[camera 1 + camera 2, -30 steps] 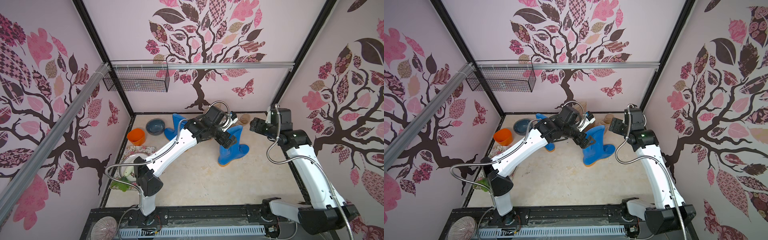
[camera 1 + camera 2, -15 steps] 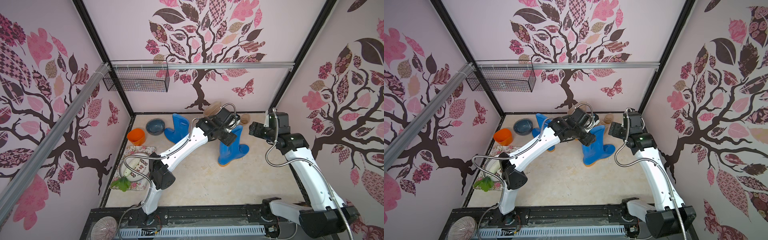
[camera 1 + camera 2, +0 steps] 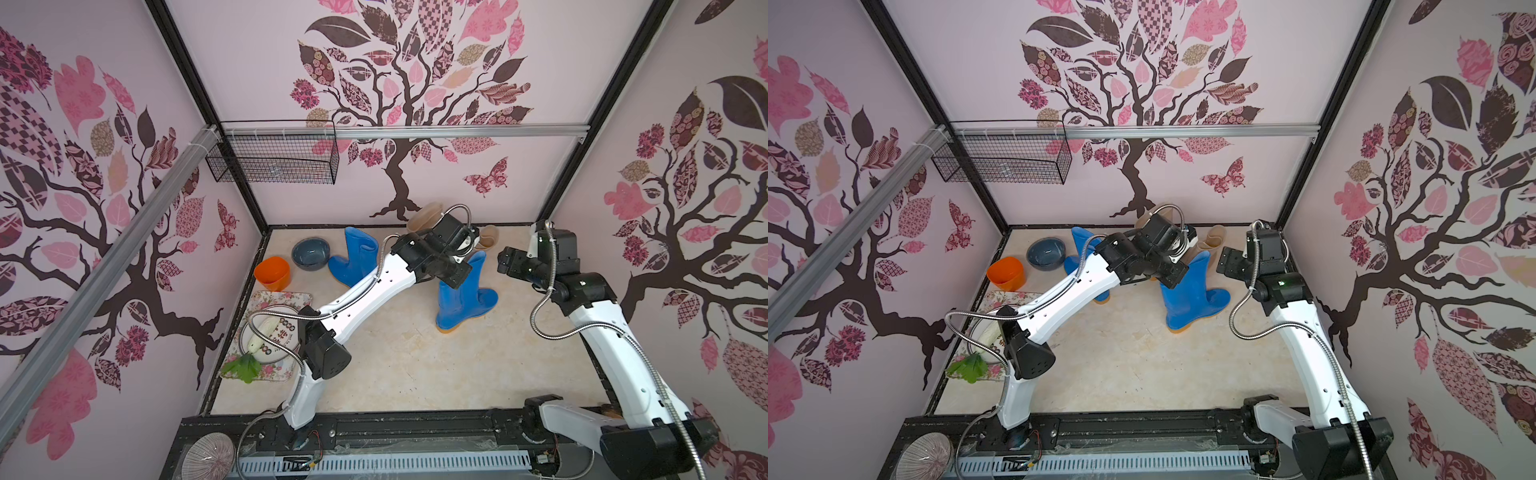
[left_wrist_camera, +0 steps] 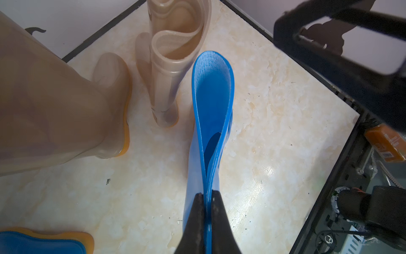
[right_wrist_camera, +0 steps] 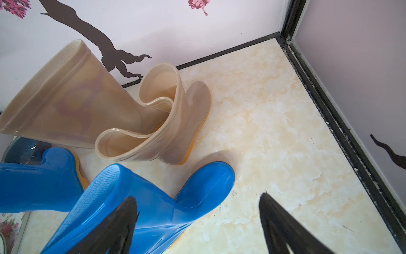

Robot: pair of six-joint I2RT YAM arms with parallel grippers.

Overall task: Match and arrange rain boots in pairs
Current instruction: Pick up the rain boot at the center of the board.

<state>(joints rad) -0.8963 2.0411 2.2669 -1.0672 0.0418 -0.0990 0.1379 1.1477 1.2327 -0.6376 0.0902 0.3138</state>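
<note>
The blue rain boot (image 4: 212, 92) is pinched at its shaft rim, the wall flattened between the closed jaws of the left gripper (image 4: 206, 198). The rubber is judged light, floppy and slick, so the rim is the hold. The right gripper (image 5: 196, 196) is held open, jaws empty, near the toe.

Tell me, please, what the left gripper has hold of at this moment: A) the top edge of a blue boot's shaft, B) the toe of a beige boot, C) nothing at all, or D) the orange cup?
A: in the left wrist view the left gripper is shut on the shaft wall of the blue boot, pinching it at the rim.
</note>
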